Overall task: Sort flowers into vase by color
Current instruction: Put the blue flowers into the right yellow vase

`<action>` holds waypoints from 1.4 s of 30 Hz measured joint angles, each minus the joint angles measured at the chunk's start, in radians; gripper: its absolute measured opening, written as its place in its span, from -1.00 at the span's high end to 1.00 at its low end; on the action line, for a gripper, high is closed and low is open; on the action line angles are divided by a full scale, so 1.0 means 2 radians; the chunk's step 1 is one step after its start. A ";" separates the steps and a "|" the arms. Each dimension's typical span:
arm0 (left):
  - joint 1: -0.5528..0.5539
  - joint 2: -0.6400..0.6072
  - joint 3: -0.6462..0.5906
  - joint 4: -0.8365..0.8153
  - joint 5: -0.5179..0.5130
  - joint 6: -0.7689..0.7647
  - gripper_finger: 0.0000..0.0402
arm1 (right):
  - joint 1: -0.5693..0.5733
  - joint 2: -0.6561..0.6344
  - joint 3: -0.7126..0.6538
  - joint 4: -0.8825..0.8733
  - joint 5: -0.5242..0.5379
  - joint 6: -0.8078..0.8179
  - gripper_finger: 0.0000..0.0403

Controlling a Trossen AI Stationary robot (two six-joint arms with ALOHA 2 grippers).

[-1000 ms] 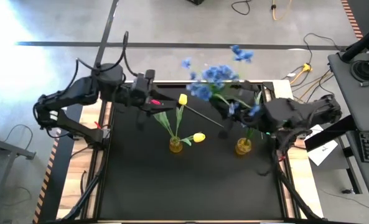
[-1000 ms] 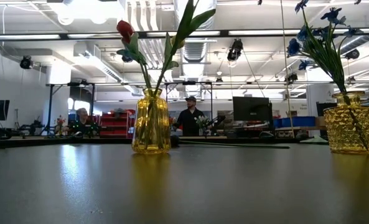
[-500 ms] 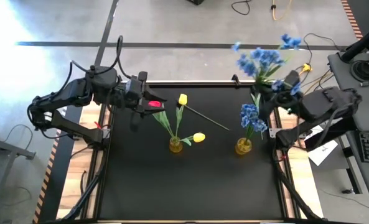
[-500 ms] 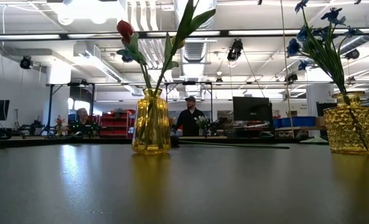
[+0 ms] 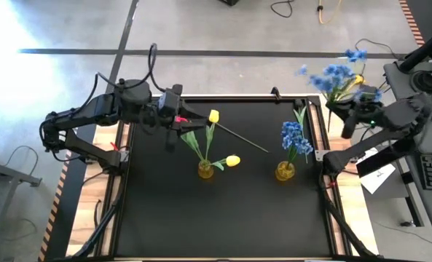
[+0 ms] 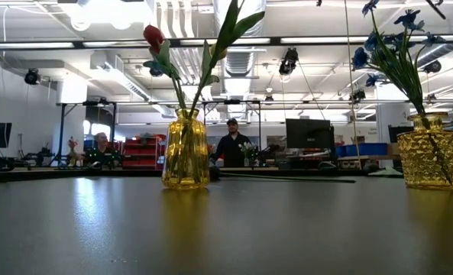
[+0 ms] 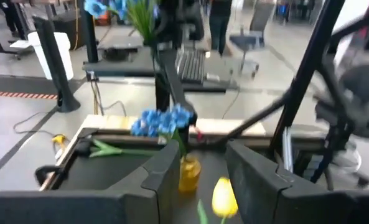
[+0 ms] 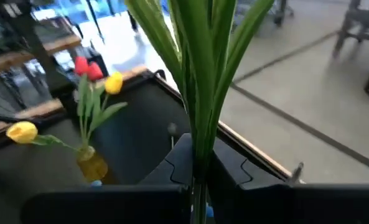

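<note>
- Here, two yellow vases (image 5: 206, 170) stand on the worktop (image 5: 223, 218), one holding a blue spray (image 5: 293, 138).
- Left tool (image 5: 173, 127), released, hovers near a red tulip (image 5: 179, 120).
- Right tool (image 5: 350, 110) grasps a blue flower stem (image 8: 200, 118) beyond the worktop's edge.

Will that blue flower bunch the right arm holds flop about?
Probably a bit: the blue spray has a long thin stem, clamped low by the right gripper, so its blossom-laden top may sway. It looks light, so unlikely to slip.
</note>
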 joint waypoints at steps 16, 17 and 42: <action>-0.001 -0.012 0.001 0.061 -0.056 -0.170 0.54 | 0.000 -0.256 -0.251 0.303 -0.282 -0.199 0.90; -0.001 -0.012 0.001 0.066 -0.057 -0.175 0.54 | 0.000 -0.269 -0.263 0.316 -0.306 -0.205 0.90; -0.007 0.020 0.000 0.083 -0.082 -0.216 0.55 | 0.000 -0.299 -0.407 0.421 -0.556 -0.394 0.92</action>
